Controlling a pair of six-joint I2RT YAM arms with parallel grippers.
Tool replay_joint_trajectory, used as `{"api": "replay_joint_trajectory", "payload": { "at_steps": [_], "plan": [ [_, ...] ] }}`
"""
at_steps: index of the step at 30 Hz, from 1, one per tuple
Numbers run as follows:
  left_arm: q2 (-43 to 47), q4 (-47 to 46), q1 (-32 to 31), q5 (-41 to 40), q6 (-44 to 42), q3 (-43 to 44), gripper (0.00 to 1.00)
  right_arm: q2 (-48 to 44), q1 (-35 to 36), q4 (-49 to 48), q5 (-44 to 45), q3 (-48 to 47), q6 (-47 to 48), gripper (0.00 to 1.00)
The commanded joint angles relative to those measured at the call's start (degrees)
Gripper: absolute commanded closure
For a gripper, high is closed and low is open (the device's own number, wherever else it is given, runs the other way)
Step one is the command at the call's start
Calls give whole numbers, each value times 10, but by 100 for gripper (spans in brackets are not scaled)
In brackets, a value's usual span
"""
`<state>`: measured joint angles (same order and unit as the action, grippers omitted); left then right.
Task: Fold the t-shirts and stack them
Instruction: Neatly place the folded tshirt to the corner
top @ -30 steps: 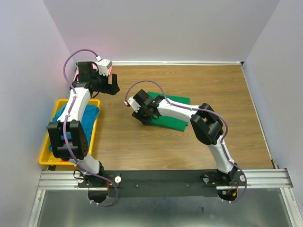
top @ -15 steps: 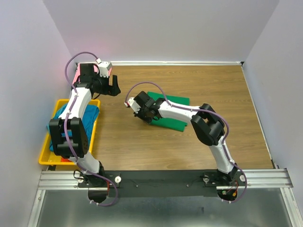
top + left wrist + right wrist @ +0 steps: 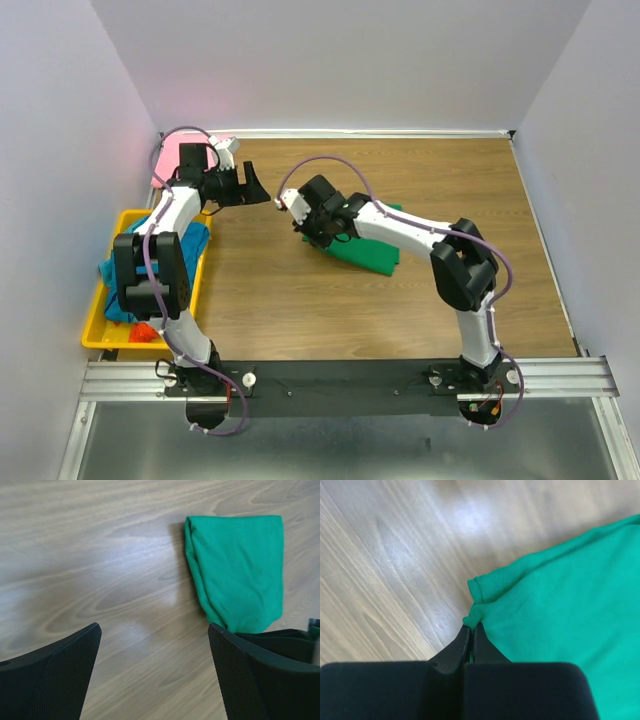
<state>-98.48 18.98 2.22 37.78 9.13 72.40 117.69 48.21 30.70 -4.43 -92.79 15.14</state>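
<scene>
Right wrist view: right fingers (image 3: 454, 649) pressed together, pinching only small hem nub of green t-shirt (image 3: 560, 595), folded, right of frame, on surface (image 3: 395, 555). Risk: thin bite slips on pull, or drag unravels fold. Left fingers (image 3: 60, 675) spread wide, empty.

The green t-shirt (image 3: 372, 252) lies folded centrally, pink t-shirt (image 3: 166, 165) far-left, teal t-shirt (image 3: 193, 239) left.
</scene>
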Motion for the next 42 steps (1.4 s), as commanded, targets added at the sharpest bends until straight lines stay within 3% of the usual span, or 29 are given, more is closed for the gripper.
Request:
{"api": "replay_joint_trajectory", "payload": {
  "at_steps": [1, 8, 14, 30, 33, 39, 42],
  "plan": [
    [-25, -64, -5, 72, 109, -14, 5, -39, -17, 4, -28, 10, 5, 99],
    [-64, -125, -20, 54, 236, -22, 4, -56, -24, -6, -33, 22, -1, 99],
    [-84, -222, -77, 37, 338, -52, 4, -58, -25, -14, -24, 16, -17, 100],
    [-142, -403, -173, -71, 535, -126, 4, 6, -25, -21, 4, -56, -25, 99],
    [-160, -413, -179, -84, 543, -112, 10, 12, -25, -22, 2, -64, -28, 99],
    [-189, -425, -199, -110, 557, -82, 37, 33, -25, -23, 1, -87, -32, 99],
    [-199, -425, -202, -114, 558, -75, 37, 35, -25, -23, -1, -91, -34, 99]
  ]
}}
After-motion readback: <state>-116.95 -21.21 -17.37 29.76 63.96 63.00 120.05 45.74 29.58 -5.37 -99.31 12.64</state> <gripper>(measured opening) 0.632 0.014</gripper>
